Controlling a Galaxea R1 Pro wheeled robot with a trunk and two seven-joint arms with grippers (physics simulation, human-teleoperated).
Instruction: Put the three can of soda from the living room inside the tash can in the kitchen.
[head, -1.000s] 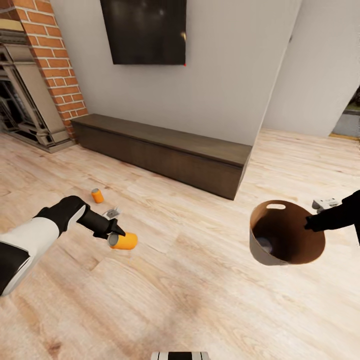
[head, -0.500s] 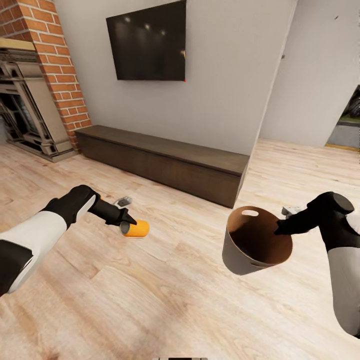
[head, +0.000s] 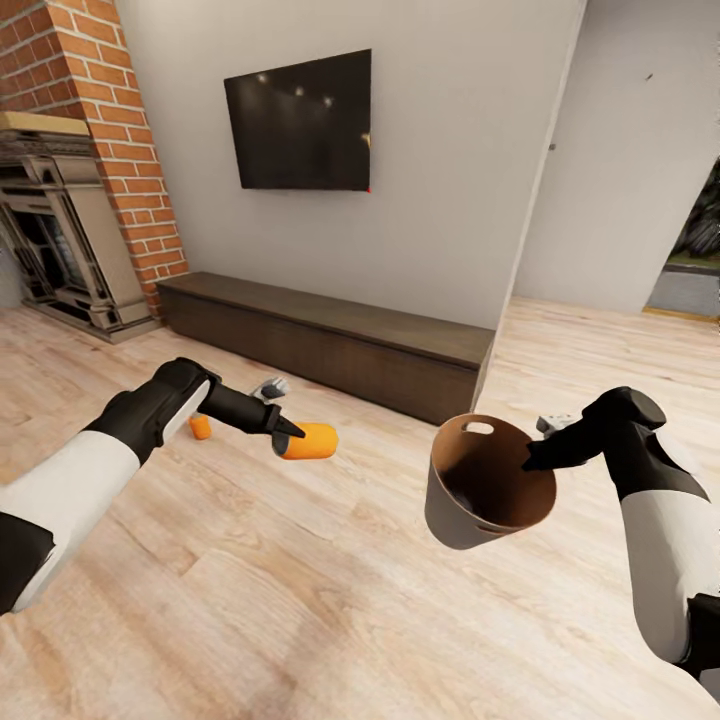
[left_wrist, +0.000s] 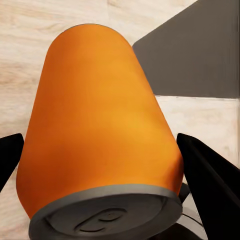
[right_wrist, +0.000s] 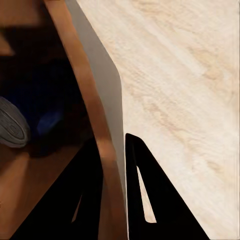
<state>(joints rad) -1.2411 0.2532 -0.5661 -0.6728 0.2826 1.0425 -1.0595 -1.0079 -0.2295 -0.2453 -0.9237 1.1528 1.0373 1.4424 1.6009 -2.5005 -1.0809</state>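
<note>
My left gripper (head: 290, 438) is shut on an orange can of soda (head: 312, 441), held on its side above the wooden floor. In the left wrist view that can (left_wrist: 100, 125) sits between the two black fingers (left_wrist: 210, 165), silvery top towards the camera. A second orange can (head: 200, 427) stands on the floor, partly hidden behind my left arm. To the right, my right gripper (head: 530, 462) is shut on the rim of the tash can (head: 470, 500), grey outside and brown inside, lifted and tilted. The right wrist view shows the bin wall (right_wrist: 95, 90) pinched between the fingers and a dark blue can (right_wrist: 45, 120) lying inside.
A long dark low cabinet (head: 330, 335) runs along the wall ahead, under a black TV (head: 300, 120). The brick fireplace (head: 70, 200) stands at the far left. A wall corner (head: 520, 250) ends at the cabinet, with an opening beyond it on the right.
The head view has tilted up. The left gripper has carried the orange can up and to the right, towards the bin. The right arm has brought the bin leftwards, closer to the can.
</note>
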